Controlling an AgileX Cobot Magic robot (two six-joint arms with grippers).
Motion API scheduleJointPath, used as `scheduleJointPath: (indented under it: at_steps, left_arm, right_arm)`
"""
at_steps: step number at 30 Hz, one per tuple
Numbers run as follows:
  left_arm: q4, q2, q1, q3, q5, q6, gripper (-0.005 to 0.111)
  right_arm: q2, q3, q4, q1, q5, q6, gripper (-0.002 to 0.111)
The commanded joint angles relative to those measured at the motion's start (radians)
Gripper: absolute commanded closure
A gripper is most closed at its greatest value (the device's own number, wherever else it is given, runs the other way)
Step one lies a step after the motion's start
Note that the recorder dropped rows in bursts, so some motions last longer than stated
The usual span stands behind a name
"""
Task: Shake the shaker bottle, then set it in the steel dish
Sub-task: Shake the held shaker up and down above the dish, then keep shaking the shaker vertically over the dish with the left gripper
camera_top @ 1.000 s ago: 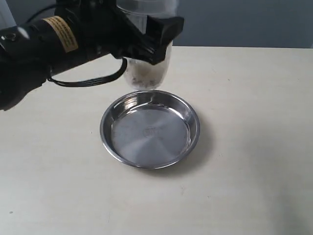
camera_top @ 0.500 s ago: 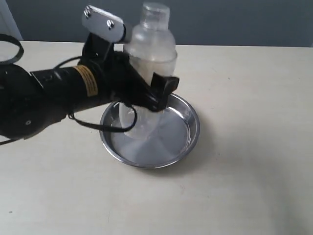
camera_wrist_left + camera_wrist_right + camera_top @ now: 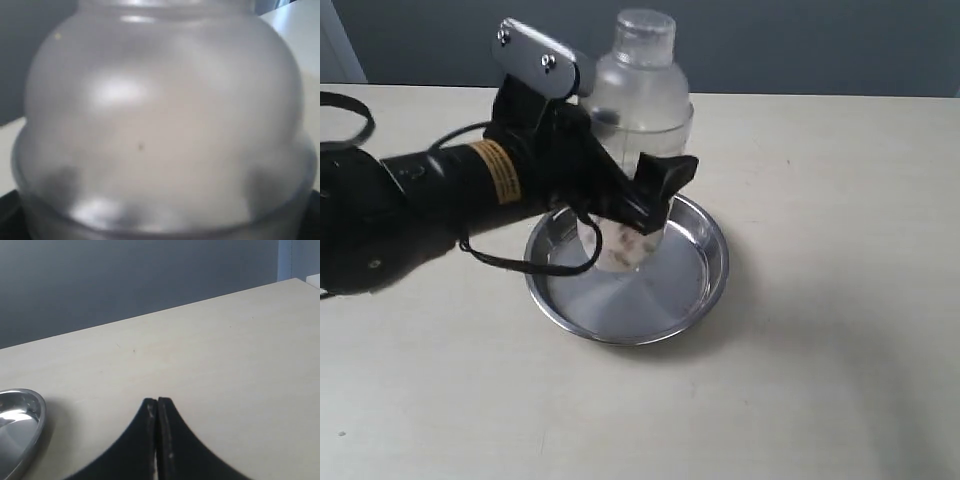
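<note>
The left gripper (image 3: 638, 190) is clamped on the middle of the shaker bottle (image 3: 642, 95) and holds it near upright, cap (image 3: 646, 25) uppermost. The base shows against the steel dish (image 3: 715, 270); whether it touches the dish floor cannot be told. A hold at mid-body probably suits setting it down flat. The right gripper (image 3: 157, 435), its jaws pressed together and holding nothing, hangs over bare worktop (image 3: 840, 330) beside the dish, seemingly out of the way.

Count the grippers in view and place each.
2. The left gripper clamps the shaker bottle at the steel dish; the right gripper, shut, hangs over the table nearby.
</note>
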Motion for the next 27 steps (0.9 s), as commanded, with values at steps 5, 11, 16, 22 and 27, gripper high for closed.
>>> scheduleJointPath:
  at_steps: [5, 11, 16, 22, 27]
  left_arm:
    - [-0.016, -0.034, -0.014, -0.035, -0.144, 0.031, 0.106]
    - [-0.122, 0.039, 0.004, 0.016, 0.067, 0.049, 0.106]
    - [0.026, -0.108, -0.014, -0.038, -0.202, -0.019, 0.106]
    - [-0.181, 0.005, 0.03, 0.015, 0.0, 0.069, 0.106]
    - [0.019, -0.183, 0.006, -0.098, -0.054, 0.02, 0.106]
  right_arm:
    - [-0.005, 0.002, -0.003, 0.004, -0.007, -0.004, 0.109]
    - [-0.005, 0.002, -0.003, 0.004, -0.01, -0.004, 0.109]
    - [-0.005, 0.002, -0.003, 0.004, -0.01, -0.004, 0.109]
    - [-0.005, 0.002, -0.003, 0.004, -0.01, -0.004, 0.109]
    - [-0.005, 0.002, -0.003, 0.004, -0.01, -0.004, 0.109]
